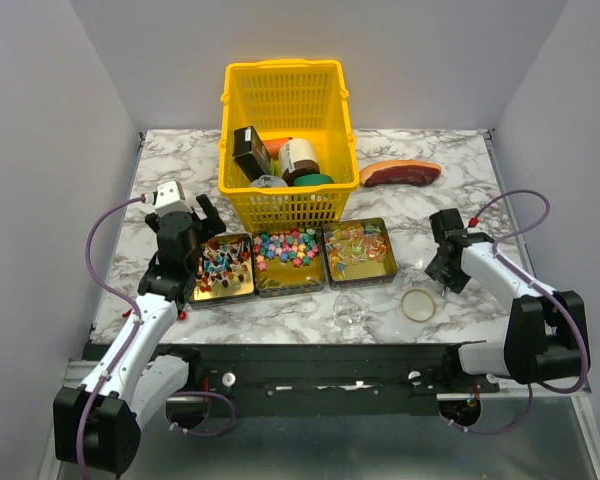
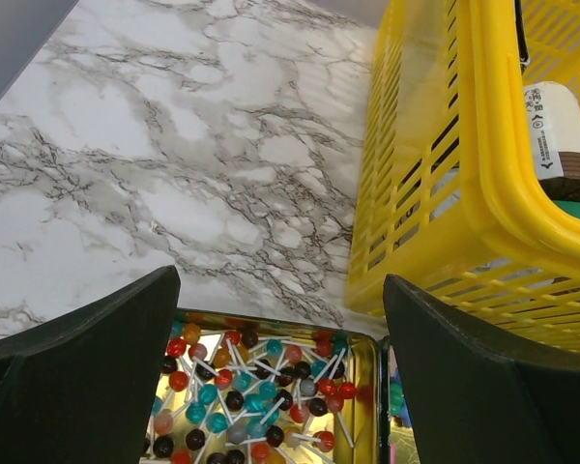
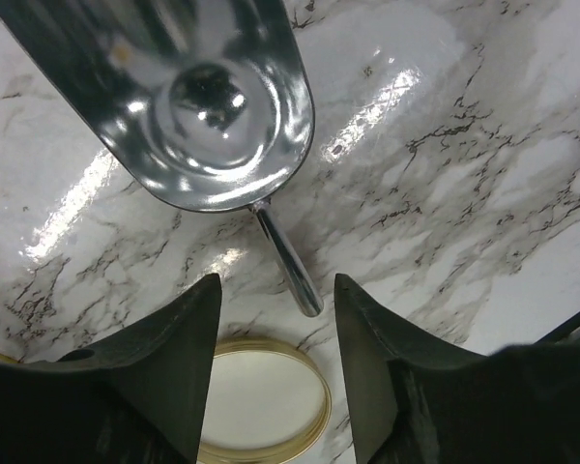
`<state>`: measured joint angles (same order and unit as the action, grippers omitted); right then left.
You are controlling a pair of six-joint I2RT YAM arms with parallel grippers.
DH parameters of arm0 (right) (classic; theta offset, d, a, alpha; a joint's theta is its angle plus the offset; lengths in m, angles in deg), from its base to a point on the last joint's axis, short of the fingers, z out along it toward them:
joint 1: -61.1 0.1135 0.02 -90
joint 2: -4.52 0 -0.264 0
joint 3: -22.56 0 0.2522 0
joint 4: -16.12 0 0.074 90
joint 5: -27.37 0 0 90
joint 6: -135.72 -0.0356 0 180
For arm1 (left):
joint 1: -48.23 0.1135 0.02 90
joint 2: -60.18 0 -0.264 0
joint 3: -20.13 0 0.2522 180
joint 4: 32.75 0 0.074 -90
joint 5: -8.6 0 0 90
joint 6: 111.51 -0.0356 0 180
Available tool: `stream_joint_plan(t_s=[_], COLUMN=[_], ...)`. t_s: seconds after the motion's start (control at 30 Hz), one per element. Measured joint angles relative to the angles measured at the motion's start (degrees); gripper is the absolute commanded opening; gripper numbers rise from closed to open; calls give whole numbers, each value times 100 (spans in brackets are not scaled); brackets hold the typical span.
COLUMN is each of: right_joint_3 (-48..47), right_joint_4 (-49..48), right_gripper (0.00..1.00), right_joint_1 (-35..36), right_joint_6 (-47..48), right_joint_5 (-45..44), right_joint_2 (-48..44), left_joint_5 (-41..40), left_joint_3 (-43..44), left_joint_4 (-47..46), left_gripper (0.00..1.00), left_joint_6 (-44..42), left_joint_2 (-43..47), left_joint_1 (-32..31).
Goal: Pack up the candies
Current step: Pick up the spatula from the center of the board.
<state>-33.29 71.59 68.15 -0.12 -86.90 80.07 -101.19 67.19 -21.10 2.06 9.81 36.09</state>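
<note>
Candies (image 1: 285, 248) all sit in three gold trays (image 1: 290, 291) mid-table (image 1: 480, 205): lollipops (image 2: 256, 396) left, loose sweets middle, wrapped orange right. Nothing packed yet. The clear jar (image 1: 350, 312) in front looks empty (glare, hard to be sure), its lid (image 1: 417, 304) off beside it.

Left claw (image 2: 280, 285) is spread wide and holds nothing, above the lollipop tray's far edge. The yellow basket (image 2: 445, 193) wall is close on its right, open marble on its left. Right claw (image 3: 275, 282) is parted and holds nothing, over the scoop (image 3: 208, 106) handle, with free marble around.
</note>
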Motion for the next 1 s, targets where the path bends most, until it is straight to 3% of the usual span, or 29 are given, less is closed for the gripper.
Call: stream_joint_plan(t_s=[0.4, 0.5, 0.63, 0.77, 0.83, 1.0], right_joint_3=[-170, -221, -306, -306, -282, -188], right_joint_4=[-157, -208, -284, -358, -455, -627], right_gripper=[54, 60, 59, 41, 26, 1], right_joint_1=[-4, -22, -87, -129, -146, -153], right_joint_6=[17, 46, 44, 52, 52, 42], right_joint_5=[17, 22, 90, 214, 313, 424], right_joint_2=[470, 476, 595, 717, 728, 726], left_joint_5=[144, 92, -387, -782, -879, -809], left_joint_3=[-37, -57, -61, -46, -42, 114], left_joint_4=[-81, -98, -63, 173, 275, 678], left_gripper=[99, 99, 99, 99, 99, 99], left_joint_6=[20, 216, 903, 1427, 1578, 1504], left_joint_2=[0, 0, 0, 0, 13, 175], left_joint_1=[-2, -39, -120, -162, -177, -186])
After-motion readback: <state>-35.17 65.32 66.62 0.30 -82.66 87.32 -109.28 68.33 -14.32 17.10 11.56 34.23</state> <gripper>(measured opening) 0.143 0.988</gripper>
